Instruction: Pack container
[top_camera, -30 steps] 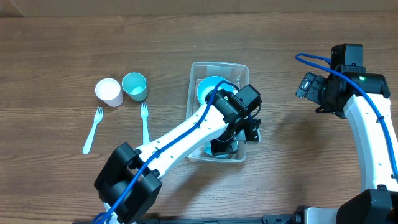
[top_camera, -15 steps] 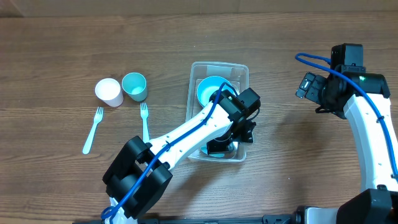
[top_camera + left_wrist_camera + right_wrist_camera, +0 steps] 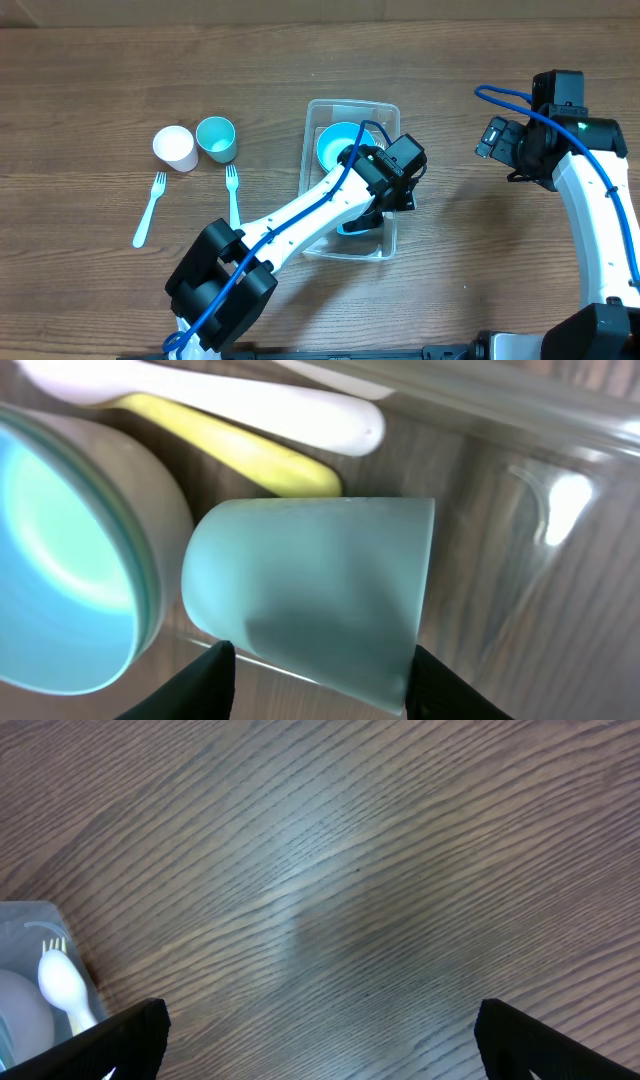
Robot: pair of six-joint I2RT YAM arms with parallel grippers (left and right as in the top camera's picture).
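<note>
The clear container (image 3: 311, 112) stands mid-table and holds a teal bowl (image 3: 338, 143) at its far end. A teal cup (image 3: 352, 226) lies on its side at the near end. My left gripper (image 3: 384, 202) hovers over the container's right side. In the left wrist view its open fingers (image 3: 320, 672) flank the cup (image 3: 310, 595) from just behind it, not clamping it. The bowl (image 3: 55, 560) is to the left there. My right gripper (image 3: 498, 138) is open and empty over bare table, far right of the container; its fingers show in the right wrist view (image 3: 320, 1040).
A white spoon (image 3: 250, 405) and a yellow handle (image 3: 255, 458) lie in the container behind the cup. On the table left of the container are a white cup (image 3: 173, 148), a teal cup (image 3: 216, 138) and two pale forks (image 3: 150, 208) (image 3: 232, 192). A white fork (image 3: 60, 982) shows in the container's corner.
My left gripper has moved slightly down and away from the container's near end. The teal cup is still partly hidden under the gripper on the container floor. The right arm has not moved.
</note>
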